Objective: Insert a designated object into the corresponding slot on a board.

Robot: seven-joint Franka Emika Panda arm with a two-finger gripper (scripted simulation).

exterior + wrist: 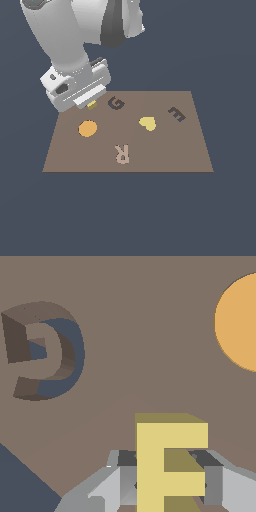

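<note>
The yellow E block (165, 461) sits between my gripper's fingers (212, 483), which are closed against its sides. In the exterior view only a small yellow bit of the block (92, 105) shows under the gripper (90, 102), above the far left corner of the brown board (165, 150). The dark E-shaped slot (176, 114) lies at the board's far right, well away from the gripper. Whether the block rests on the board or hangs above it I cannot tell.
On the board are a dark G recess (116, 103) (45, 351) next to the gripper, an orange disc (87, 128) (240, 323), a pale yellow heart (147, 123) and a pinkish R (122, 153). The board's edge (30, 476) runs close by.
</note>
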